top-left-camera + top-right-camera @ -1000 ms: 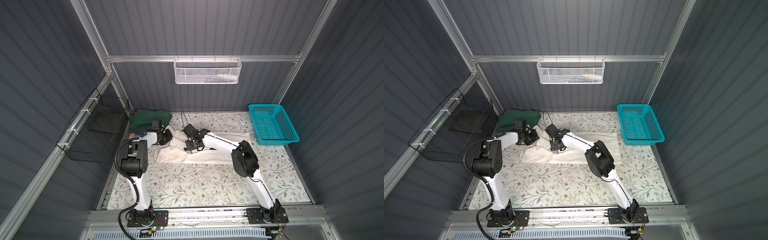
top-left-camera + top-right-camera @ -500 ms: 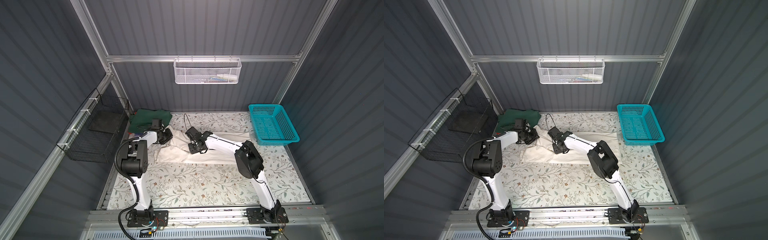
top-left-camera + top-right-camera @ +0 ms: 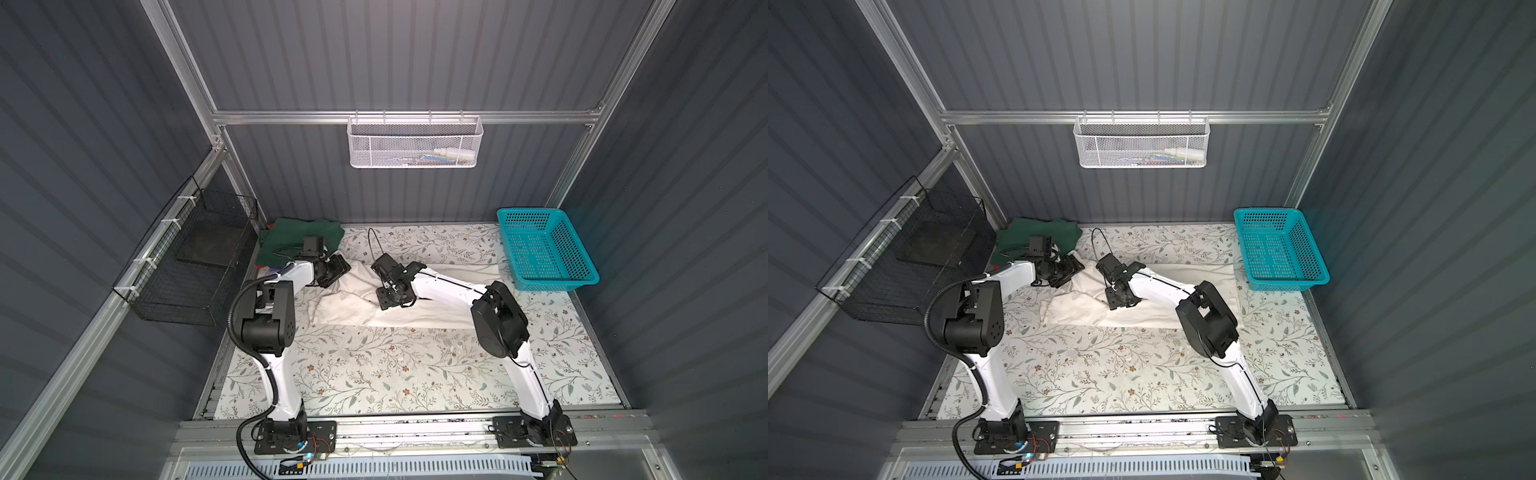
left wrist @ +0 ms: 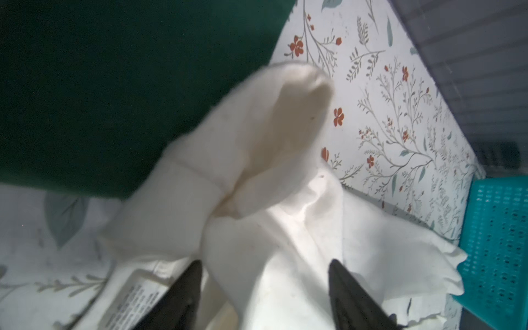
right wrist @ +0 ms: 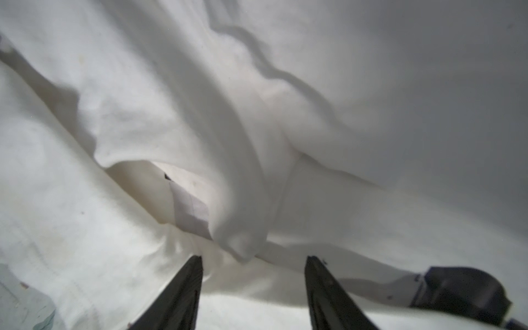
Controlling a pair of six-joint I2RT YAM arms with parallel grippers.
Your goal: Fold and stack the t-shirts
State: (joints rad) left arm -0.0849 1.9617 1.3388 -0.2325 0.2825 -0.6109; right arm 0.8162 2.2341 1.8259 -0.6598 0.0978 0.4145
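Fold stage: plain white cotton short-sleeved tee [image 3: 353,309] lies crumpled on floral-print table cover [image 3: 374,374], mid-table toward the back, just beside folded dark green tee [image 3: 291,237] in back-left corner; contact btwn them can't be told. L gripper [image 4: 264,264]: jaws apart, white cloth bunched btwn them, not pinched. R gripper [image 5: 254,260]: jaws also apart, a fold's edge just ahead of the tips, nothing held. Judged step: flatten tee before next fold. To do well: take outer edges, one layer only; pull evenly w/ both arms; keep upstanding sleeve [image 4: 257,137] off green tee. Hidden/unclear: tee's outline under R arm in both top views; layer count at either gripper; anything beneath green tee; teal plastic mesh basket [image 3: 557,282] cut off in L wrist view.
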